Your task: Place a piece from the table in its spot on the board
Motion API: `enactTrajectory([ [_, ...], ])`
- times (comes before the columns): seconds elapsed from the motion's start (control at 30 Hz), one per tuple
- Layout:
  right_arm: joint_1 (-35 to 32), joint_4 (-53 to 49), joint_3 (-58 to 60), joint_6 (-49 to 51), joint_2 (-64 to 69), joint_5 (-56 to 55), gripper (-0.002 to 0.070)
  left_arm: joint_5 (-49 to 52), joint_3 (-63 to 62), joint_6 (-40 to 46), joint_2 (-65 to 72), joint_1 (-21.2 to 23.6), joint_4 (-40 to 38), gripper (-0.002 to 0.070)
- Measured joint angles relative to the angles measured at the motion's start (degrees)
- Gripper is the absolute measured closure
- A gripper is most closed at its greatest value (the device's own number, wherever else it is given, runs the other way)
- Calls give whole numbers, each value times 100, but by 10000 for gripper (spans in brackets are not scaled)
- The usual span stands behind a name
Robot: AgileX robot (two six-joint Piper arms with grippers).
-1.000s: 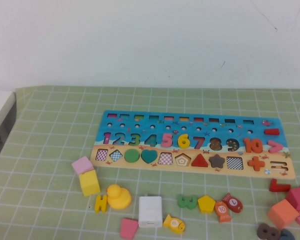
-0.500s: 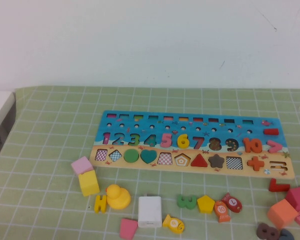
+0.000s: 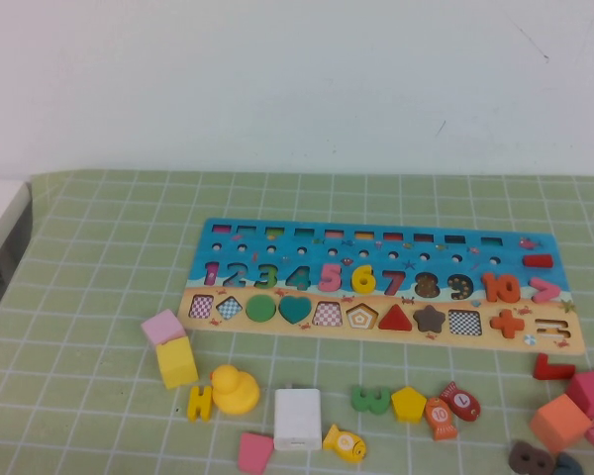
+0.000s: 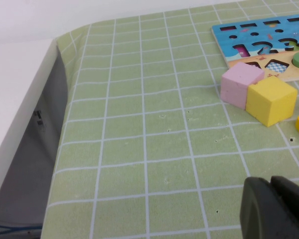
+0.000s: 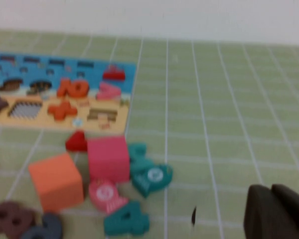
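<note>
The yellow numeral 6 piece (image 3: 362,280) lies on the board (image 3: 376,237) in the number row, between the pink 5 and the red 7. The long board rests on the green gridded table (image 3: 109,237). Neither arm shows in the high view. In the left wrist view my left gripper (image 4: 270,181) hovers shut and empty over bare mat, short of the board's left end (image 4: 269,30). In the right wrist view my right gripper (image 5: 271,189) is shut and empty over mat to the right of the board (image 5: 20,67).
Loose pieces lie in front of the board: pink cube (image 3: 162,327), yellow cube (image 3: 177,362), yellow duck (image 3: 235,389), white block (image 3: 297,418), green numeral (image 3: 370,400), yellow pentagon (image 3: 408,403), orange cube (image 3: 558,424). A white ledge (image 3: 0,213) borders the table's left edge.
</note>
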Motion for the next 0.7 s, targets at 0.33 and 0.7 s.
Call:
enactTrajectory([
  [0.33, -219, 13, 167, 0, -5, -17, 679, 0, 0, 0, 0, 0, 0, 677],
  [0.7, -258, 13, 167, 0, -5, -17, 679, 0, 0, 0, 0, 0, 0, 677],
])
